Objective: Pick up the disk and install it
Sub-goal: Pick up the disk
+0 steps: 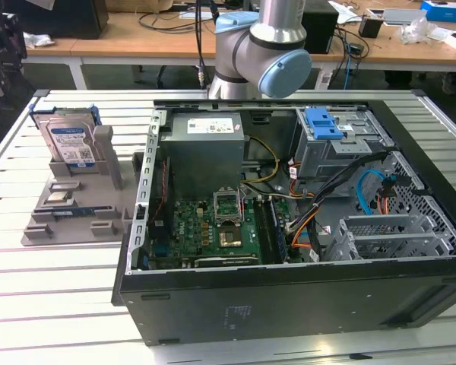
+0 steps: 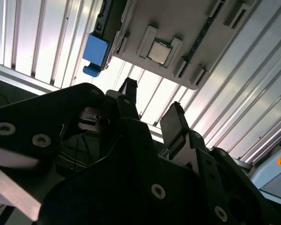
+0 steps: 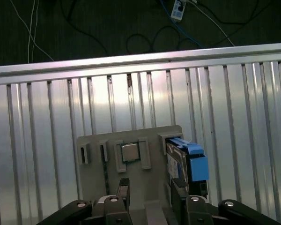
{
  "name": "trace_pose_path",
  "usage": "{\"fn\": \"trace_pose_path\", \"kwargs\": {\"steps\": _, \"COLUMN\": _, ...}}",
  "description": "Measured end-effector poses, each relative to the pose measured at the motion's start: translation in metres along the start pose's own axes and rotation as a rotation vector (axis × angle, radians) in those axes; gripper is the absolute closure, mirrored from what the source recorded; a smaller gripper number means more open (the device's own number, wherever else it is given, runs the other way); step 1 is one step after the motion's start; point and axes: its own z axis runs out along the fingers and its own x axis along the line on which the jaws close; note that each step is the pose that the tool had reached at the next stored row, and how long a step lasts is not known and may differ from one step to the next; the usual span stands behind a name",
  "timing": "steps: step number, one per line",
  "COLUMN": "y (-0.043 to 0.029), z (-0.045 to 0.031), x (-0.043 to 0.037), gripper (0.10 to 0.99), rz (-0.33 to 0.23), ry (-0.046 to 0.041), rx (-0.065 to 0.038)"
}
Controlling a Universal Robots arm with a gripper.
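Well beyond gripper's [image 3: 151, 185] spread fingers [image 3: 178, 197], disk [image 3: 185, 159] upright in holder [image 3: 154, 136]

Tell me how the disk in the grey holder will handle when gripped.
Likely rigid and heavy for its size: the disk has a metal body with a blue carrier bracket. Standing on edge in the grey holder, it could tip if pushed rather than lifted.
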Motion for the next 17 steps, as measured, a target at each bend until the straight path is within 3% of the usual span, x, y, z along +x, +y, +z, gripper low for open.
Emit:
{"fn": "trace_pose_path", "kwargs": {"steps": 4, "y": -0.0004, "z": 0.0003, "x": -0.005, "gripper": 0.604, "rz": 0.0, "ry": -0.0001, "rx": 0.0}}
{"fn": "trace_pose_path", "kwargs": {"steps": 11, "y": -0.0039, "z": 0.0011, "x": -0.0276, "gripper": 0.604, "rz": 0.0, "ry": 0.0, "rx": 0.0}}
{"fn": "trace_pose_path", "kwargs": {"steps": 13, "y": -0.0062, "z": 0.0021, "x": -0.038, "gripper": 0.604, "rz": 0.0, "ry": 0.0, "rx": 0.0}}
{"fn": "trace_pose_path", "kwargs": {"steps": 17, "y": -0.0066, "z": 0.0135, "x": -0.0471, "gripper": 0.604, "rz": -0.043, "ry": 0.0021, "rx": -0.001}}
